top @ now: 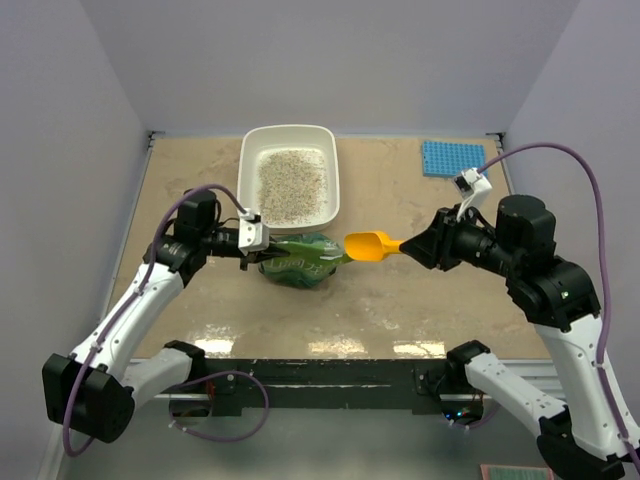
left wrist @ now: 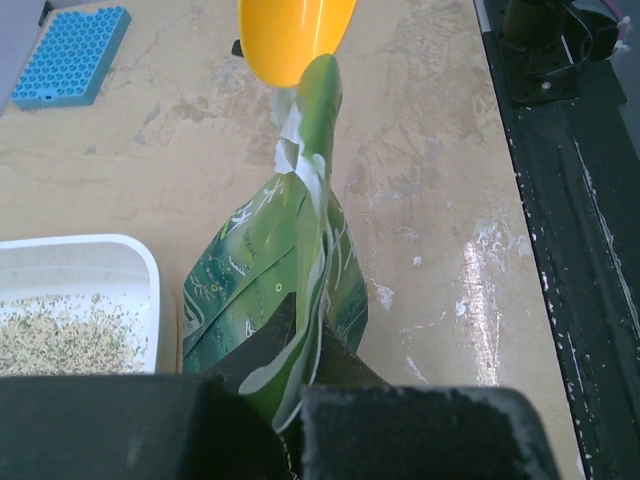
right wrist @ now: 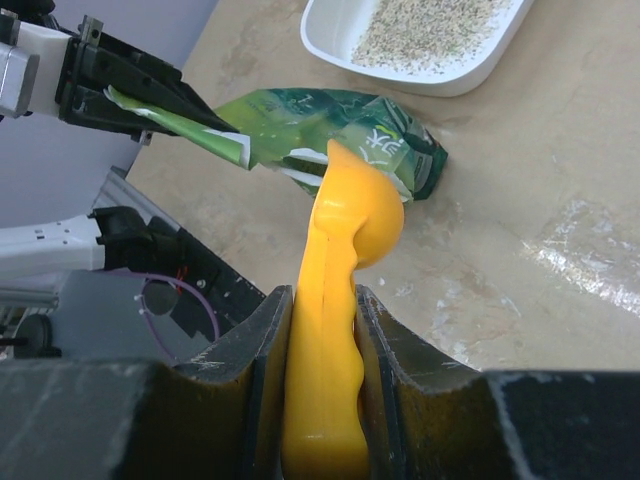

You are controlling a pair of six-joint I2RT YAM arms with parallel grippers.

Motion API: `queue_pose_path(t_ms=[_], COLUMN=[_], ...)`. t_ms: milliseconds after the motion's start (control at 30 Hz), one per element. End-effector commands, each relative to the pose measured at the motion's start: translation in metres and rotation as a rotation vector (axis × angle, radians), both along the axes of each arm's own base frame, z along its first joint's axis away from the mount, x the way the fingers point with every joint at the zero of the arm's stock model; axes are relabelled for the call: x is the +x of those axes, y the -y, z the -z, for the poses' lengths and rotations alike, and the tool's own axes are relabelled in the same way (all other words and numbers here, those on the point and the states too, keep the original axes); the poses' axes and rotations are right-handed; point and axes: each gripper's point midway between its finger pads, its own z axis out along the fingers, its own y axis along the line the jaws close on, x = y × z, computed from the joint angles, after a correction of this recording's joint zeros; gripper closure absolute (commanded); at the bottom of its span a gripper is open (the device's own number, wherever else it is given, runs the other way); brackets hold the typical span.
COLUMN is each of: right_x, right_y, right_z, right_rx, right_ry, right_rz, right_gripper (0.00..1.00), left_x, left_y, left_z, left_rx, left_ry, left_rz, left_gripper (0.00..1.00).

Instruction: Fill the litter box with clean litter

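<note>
The white litter box [top: 247, 150] stands at the back centre with beige-grey speckled clean litter [top: 291, 183] in it; both also show in the left wrist view [left wrist: 150, 270] [left wrist: 70, 340] and the right wrist view [right wrist: 330, 45] [right wrist: 420, 25]. My left gripper [top: 262, 254] is shut on the top edge of the crinkly green bag [top: 300, 262], which lies just in front of the box. My right gripper [top: 412, 246] is shut on the handle of the orange-yellow scoop [top: 370, 245]. The scoop's bowl [right wrist: 358, 205] touches the bag's open end [right wrist: 330, 125].
A small blue studded mat [top: 452, 157] lies at the back right, also in the left wrist view [left wrist: 68, 55]. The black front rail [top: 330, 375] runs along the table's near edge. Grey walls close in left, right and back.
</note>
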Motion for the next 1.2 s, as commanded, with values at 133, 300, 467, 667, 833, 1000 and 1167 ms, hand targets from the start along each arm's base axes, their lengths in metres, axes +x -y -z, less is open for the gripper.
queue_pose_path(t_ms=[133,300,467,667,833,1000,1167], right_x=[-0.003,-0.006,-0.004,0.006,0.016,0.027,0.035], right_y=[-0.019,-0.023,-0.026,-0.025,-0.028,-0.032,-0.037], right_z=[-0.018,-0.014,-0.006,-0.001,0.000,0.005,0.006], right_rx=[0.036,0.037,0.033,0.023,0.006,-0.006,-0.012], right_ry=[0.041,0.024,0.010,0.016,0.027,0.022,0.029], right_rz=[-0.132,-0.169,-0.180,-0.152,-0.159,-0.160,-0.171], right_gripper=[1.00,1.00,1.00,1.00,1.00,1.00,1.00], left_x=[-0.014,-0.011,-0.010,-0.013,-0.015,-0.018,-0.020], left_y=[0.007,0.007,0.008,0.009,0.010,0.011,0.012], left_z=[-0.018,-0.020,-0.022,-0.025,-0.026,-0.027,-0.029], left_rx=[-0.098,-0.096,-0.099,-0.107,-0.109,-0.117,-0.120], left_ry=[0.168,0.167,0.163,0.153,0.157,0.148,0.154], left_rz=[0.072,0.055,0.054,0.075,0.085,0.101,0.109], left_gripper=[1.00,1.00,1.00,1.00,1.00,1.00,1.00])
